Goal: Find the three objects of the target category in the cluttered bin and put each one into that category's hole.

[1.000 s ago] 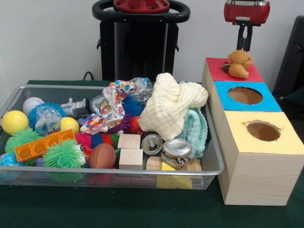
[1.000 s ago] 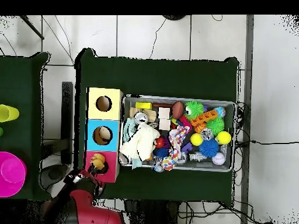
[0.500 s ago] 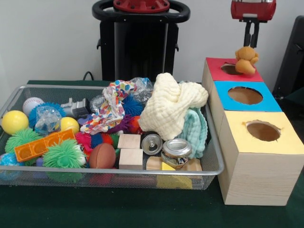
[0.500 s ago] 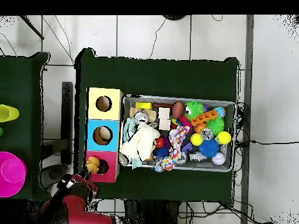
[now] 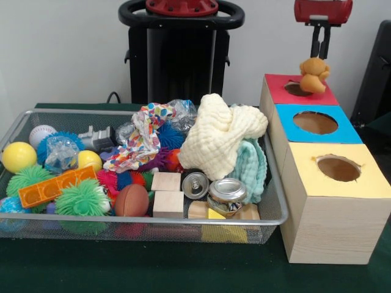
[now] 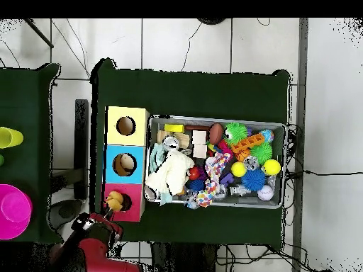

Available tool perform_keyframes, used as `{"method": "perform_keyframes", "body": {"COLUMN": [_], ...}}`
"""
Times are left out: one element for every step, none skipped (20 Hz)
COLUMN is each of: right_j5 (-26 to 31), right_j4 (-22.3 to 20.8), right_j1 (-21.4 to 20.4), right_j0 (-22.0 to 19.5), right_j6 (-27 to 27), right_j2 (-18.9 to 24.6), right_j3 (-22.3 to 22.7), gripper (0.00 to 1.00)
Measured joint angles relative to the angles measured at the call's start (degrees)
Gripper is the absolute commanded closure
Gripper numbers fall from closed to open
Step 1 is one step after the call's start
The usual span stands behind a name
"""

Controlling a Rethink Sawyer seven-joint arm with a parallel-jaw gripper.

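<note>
My gripper hangs above the far right of the red box top. Its narrow fingers are shut on the top of the orange-tan figure, which hangs just to the right of the red hole. In the overhead view the figure sits at the red section's outer edge beside the hole. The wire mesh bin lies left of the boxes and is full of clutter. The yellow duck and the striped tiger are hidden or out of view.
Blue hole and yellow hole follow the red one in the wooden box row. The bin holds a cream cloth, cans, wooden blocks, spiky balls and yellow balls. A pink bowl is on a side table.
The gripper rose and moved toward the far side of the red box. The orange-tan figure went with it, lifting off the red hole.
</note>
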Motion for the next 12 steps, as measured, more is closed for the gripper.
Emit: {"method": "perform_keyframes", "body": {"right_j5": [0.0, 0.0, 0.0, 0.0, 0.0, 0.0, 0.0, 0.0, 0.0, 0.0, 0.0, 0.0], "right_j4": [-0.01, -0.08, -0.4, -0.71, -0.96, -1.31, -1.58, -1.99, -2.14, -2.28, -2.78, -2.93], "right_j1": [0.01, 0.01, 0.01, 0.01, 0.01, 0.01, 0.0, 0.0, 0.0, 0.0, 0.0, -0.01], "right_j0": [-0.54, -0.91, -1.79, -2.67, -3.21, -3.98, -4.56, -5.26, -5.45, -5.64, -6.07, -6.1], "right_j6": [0.0, 0.0, 0.0, 0.0, 0.0, 0.0, 0.0, 0.0, 0.0, 0.0, 0.0, 0.0], "right_j2": [0.08, 0.14, 0.23, 0.31, 0.31, 0.31, 0.31, 0.31, 0.31, 0.31, 0.31, 0.31], "right_j3": [0.24, 0.41, 0.77, 1.14, 1.36, 1.69, 1.98, 2.38, 2.5, 2.62, 2.95, 3.0], "gripper": [1.0, 1.0, 1.0, 1.0, 1.0, 1.0, 1.0, 1.0, 1.0, 1.0, 1.0, 1.0]}}
